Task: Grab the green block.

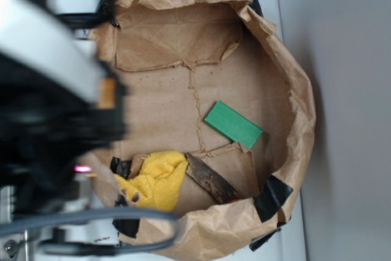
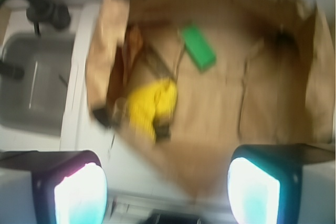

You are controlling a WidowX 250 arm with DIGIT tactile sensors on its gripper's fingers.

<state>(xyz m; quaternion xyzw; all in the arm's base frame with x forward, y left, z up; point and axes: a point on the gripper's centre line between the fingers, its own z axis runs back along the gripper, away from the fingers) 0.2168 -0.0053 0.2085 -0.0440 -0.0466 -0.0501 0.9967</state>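
The green block (image 1: 233,124) lies flat on the brown paper inside the paper-lined tub, right of centre. In the wrist view the green block (image 2: 198,47) shows near the top, blurred. My gripper (image 2: 167,195) hangs high by the tub's left rim, well short of the block. It is open, its two bright pads (image 2: 80,195) wide apart with nothing between them. In the exterior view the arm (image 1: 49,102) fills the left side, out of focus, and the fingertips themselves are not distinguishable.
A yellow cloth (image 1: 156,180) and a dark bark-like piece of wood (image 1: 209,178) lie at the tub's near side. Crumpled paper walls (image 1: 299,90) with black tape (image 1: 273,197) ring the tub. A grey sink (image 2: 31,82) with a black faucet (image 2: 39,6) lies to the left in the wrist view.
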